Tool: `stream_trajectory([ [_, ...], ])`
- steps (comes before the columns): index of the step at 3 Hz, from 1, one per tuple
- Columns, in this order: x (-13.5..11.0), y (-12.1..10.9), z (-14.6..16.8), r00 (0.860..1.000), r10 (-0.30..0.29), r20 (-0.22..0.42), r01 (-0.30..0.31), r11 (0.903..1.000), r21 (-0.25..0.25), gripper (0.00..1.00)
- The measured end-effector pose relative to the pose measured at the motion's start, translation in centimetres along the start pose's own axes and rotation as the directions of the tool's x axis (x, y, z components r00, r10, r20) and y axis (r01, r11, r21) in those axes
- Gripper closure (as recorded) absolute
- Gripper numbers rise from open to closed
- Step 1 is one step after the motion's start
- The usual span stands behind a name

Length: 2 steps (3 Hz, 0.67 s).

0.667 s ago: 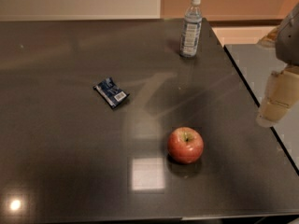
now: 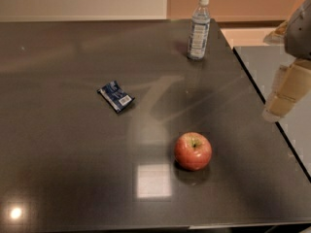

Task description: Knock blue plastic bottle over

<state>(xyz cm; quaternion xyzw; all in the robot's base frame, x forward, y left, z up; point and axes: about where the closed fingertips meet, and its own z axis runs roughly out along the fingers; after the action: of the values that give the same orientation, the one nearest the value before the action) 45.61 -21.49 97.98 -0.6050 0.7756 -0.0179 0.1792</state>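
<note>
Bottle [image 2: 199,30] stood upright near the worktop's [image 2: 58,169] far right corner, cap on; fill level wasn't readable. Gripper [image 2: 284,93] hung past the right edge, well apart from it; it was open. Best bet: come in high, push sideways near the cap, staying clear of the apple [image 2: 193,151].

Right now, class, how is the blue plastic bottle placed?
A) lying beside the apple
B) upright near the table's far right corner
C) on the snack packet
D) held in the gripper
B: the blue plastic bottle stands upright, cap up, near the far right corner of the table; the gripper hangs apart from it at the view's right edge.
</note>
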Motion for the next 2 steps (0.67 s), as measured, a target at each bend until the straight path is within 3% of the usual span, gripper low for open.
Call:
stream_trajectory([
  [2,-1.8,-5.8,1.7,0.994,0.003,0.112,-0.006,0.9996,0.026,0.00],
])
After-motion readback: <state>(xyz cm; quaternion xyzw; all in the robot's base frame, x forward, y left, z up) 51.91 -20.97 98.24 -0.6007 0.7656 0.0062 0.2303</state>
